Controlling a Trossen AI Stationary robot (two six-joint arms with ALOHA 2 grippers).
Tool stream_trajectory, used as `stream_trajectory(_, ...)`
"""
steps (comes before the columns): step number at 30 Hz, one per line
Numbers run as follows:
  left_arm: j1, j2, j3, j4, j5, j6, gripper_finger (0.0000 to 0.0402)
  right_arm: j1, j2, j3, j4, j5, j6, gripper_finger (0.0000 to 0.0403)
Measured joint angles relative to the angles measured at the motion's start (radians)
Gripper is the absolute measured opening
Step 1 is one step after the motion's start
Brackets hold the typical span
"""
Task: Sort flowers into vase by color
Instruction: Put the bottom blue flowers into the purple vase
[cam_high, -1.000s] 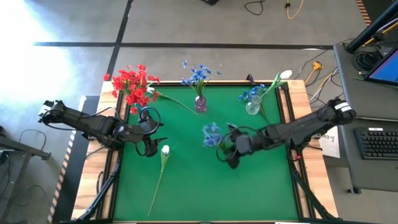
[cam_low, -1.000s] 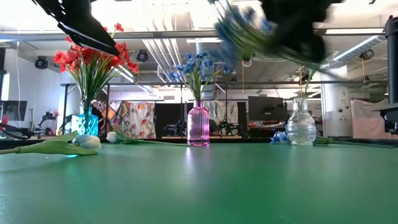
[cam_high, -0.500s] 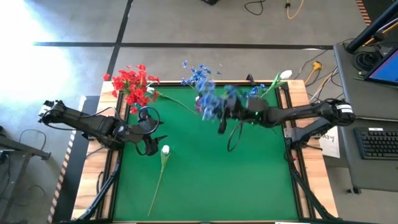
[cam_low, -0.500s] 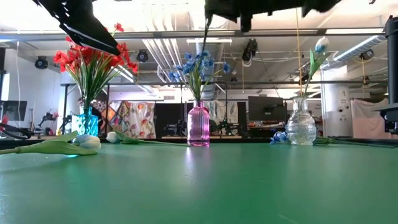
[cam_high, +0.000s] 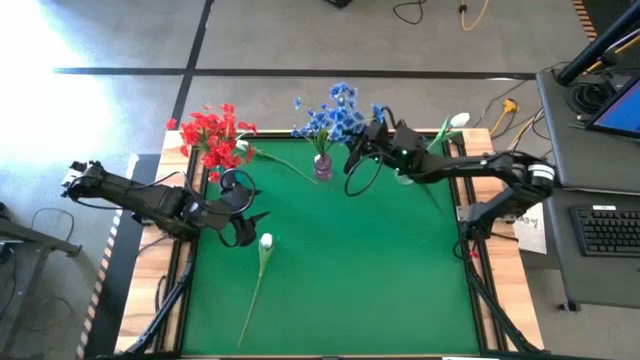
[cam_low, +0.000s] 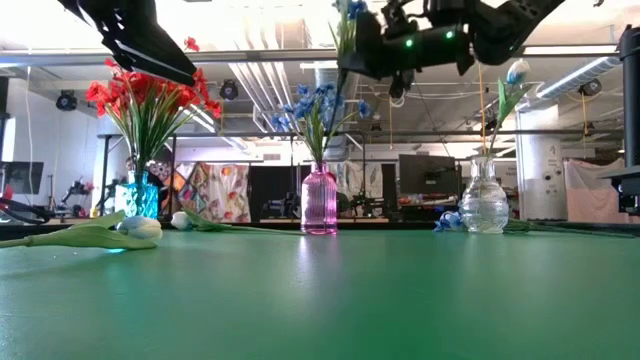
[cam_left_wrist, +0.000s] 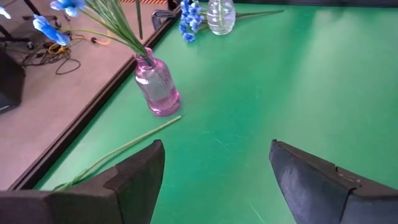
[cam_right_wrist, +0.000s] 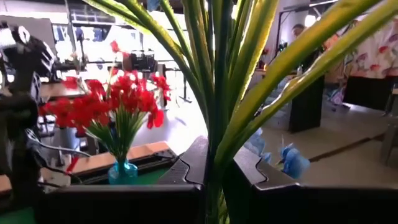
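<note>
Far left, back corner of the green surface (cam_high: 330, 290): blue vase (cam_low: 142, 195) holding the red flowers (cam_high: 212, 135), upright, blooms fanned out. Same bunch shows in the right wrist view beyond the held stems.

Left hand (cam_high: 245, 228) hovers just in front of that vase, over the left part of the surface. Fingers (cam_left_wrist: 134, 180) stand apart, nothing between them. A white tulip (cam_high: 266, 241) lies flat just beside this hand, bud toward it, stem trailing toward the front edge. A second white flower (cam_high: 243, 146) lies near the red bunch with its stem (cam_high: 285, 163) running toward the pink vase.

Centre, back edge: pink vase (cam_low: 319, 201), upright, with blue flowers (cam_high: 318, 123) already standing in it.

Right of the pink vase: right hand (cam_high: 375, 142), raised well off the surface, closed tight on a bunch of blue flowers (cam_high: 343, 97). The green stems (cam_right_wrist: 214, 93) pass between its fingers (cam_right_wrist: 180, 168); blooms sit above and behind the pink vase, the lower stem ends point straight down.

Right, back corner: clear glass vase (cam_low: 485, 204), upright, holding a white bud (cam_high: 458, 120) on a leafy stem. A small blue cluster (cam_left_wrist: 189, 17) lies on the surface touching the vase's base.
</note>
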Motion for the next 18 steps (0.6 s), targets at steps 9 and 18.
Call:
stream_trajectory(9,0.000,0.000,0.000,0.000,-0.006,-0.006,0.0277,-0.003,0.091,0.000,0.079,0.016,-0.053,0.0022)
stream_trajectory(18,-0.001,0.000,0.000,0.000,-0.005,-0.006,0.0277,-0.003,0.119,0.000,0.097,0.017,-0.035,0.0022)
